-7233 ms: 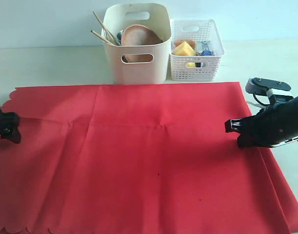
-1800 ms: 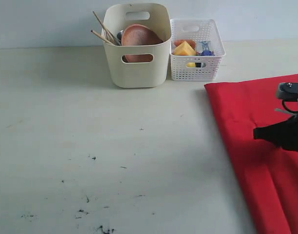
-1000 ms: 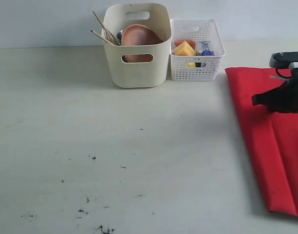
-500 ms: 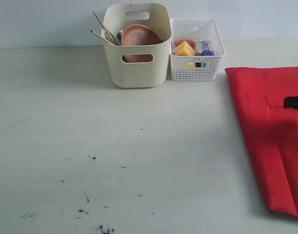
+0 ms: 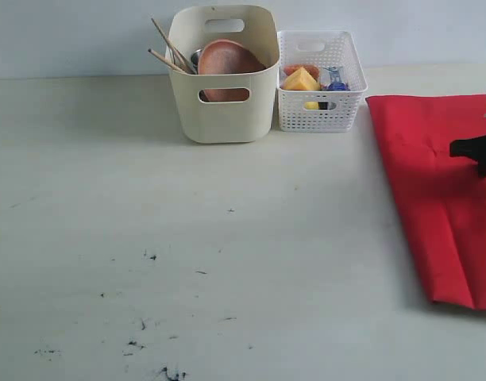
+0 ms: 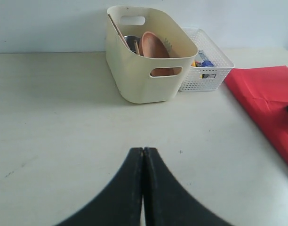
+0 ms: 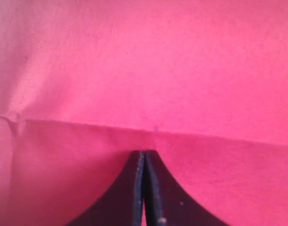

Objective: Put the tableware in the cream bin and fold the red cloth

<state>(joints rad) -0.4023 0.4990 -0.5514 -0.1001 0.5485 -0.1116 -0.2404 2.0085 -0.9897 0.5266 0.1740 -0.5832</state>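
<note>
The cream bin point(image 5: 223, 111) stands at the back of the table and holds the round brown plate point(image 5: 229, 62), the chopsticks point(image 5: 168, 49) sticking out at its left, and a steel rim point(image 6: 130, 39). The rest of the tableware is hidden inside it. The red cloth point(image 5: 433, 182) lies folded into a long strip at the right edge. My right gripper point(image 5: 465, 148) is shut just over the cloth point(image 7: 181, 70), near a fold line, with nothing seen between its fingers. My left gripper point(image 6: 143, 150) is shut and empty above bare table, facing the bin point(image 6: 144, 80).
A white lattice basket point(image 5: 318, 95) with food items stands against the bin's right side. Dark scuff marks point(image 5: 148, 325) dot the table near the front. The table's far edge meets a pale wall.
The folded cloth has slid toward the back of the table. My right gripper, which had drawn off to the right edge, has come back a little and moved farther back, still shut.
</note>
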